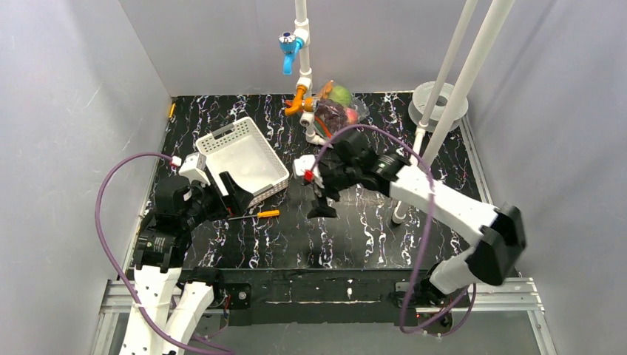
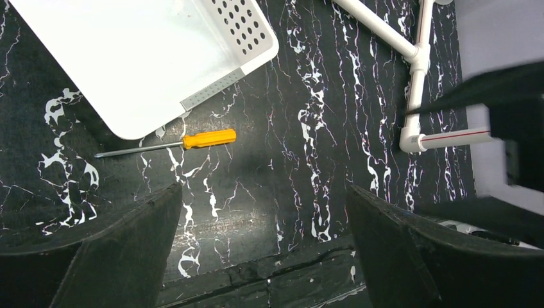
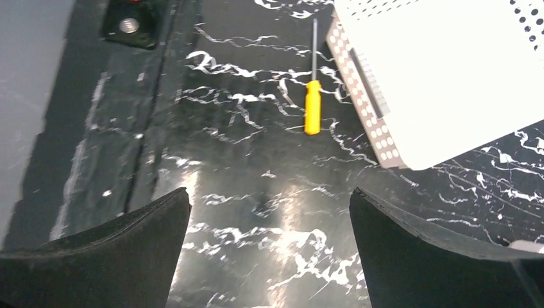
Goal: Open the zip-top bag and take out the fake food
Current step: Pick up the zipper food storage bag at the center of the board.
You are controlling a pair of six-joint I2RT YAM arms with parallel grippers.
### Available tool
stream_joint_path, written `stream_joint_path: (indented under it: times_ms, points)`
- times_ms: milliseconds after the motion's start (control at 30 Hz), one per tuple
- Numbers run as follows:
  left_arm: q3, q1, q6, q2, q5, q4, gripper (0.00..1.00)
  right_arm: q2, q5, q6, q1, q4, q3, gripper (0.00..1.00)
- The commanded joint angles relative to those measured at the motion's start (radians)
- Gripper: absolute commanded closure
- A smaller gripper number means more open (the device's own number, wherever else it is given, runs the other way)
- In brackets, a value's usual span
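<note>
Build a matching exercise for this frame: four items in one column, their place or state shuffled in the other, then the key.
1 zip-top bag
2 basket
3 screwdriver
4 right gripper

A open, over bare table
B far edge, by the pipe stand
C white, left of centre
D lying beside the basket

Pairs: 1-B, 2-C, 3-D, 4-A

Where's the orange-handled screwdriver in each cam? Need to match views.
Top external: the screwdriver lies left of centre, just on the near side of the white slotted basket.
Left wrist: upper left of centre, below the basket's corner, handle pointing right.
Right wrist: top centre, left of the basket, handle toward the bottom.
Shared landmark: the basket's perforated wall beside the screwdriver.
</note>
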Motion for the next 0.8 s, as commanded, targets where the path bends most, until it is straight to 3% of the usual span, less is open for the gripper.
stream_joint_path:
  times_ms: [0, 33, 67, 333, 500, 767]
  points:
    - [0.008, -0.002, 0.020, -0.016, -0.003, -0.019, 0.00, 0.153, 1.039, 0.428, -0.037, 0.078, 0.145, 0.00]
    - [0.005, -0.002, 0.020, -0.019, -0.001, -0.020, 0.00, 0.187, 1.237, 0.492, -0.062, 0.054, 0.178, 0.00]
    - [0.004, -0.003, 0.024, -0.024, 0.001, -0.024, 0.00, 0.219, 1.250, 0.541, -0.090, 0.030, 0.211, 0.00]
    - [0.008, -0.004, 0.055, -0.052, -0.007, -0.052, 0.00, 0.354, 1.243, 0.634, -0.239, 0.102, 0.283, 0.00]
    - [0.009, -0.004, 0.071, -0.049, 0.002, -0.052, 0.00, 0.388, 1.162, 0.717, -0.262, 0.166, 0.303, 0.00]
    - [-0.004, -0.004, 0.071, -0.059, 0.007, -0.052, 0.00, 0.525, 1.112, 0.897, -0.277, 0.096, 0.484, 0.00]
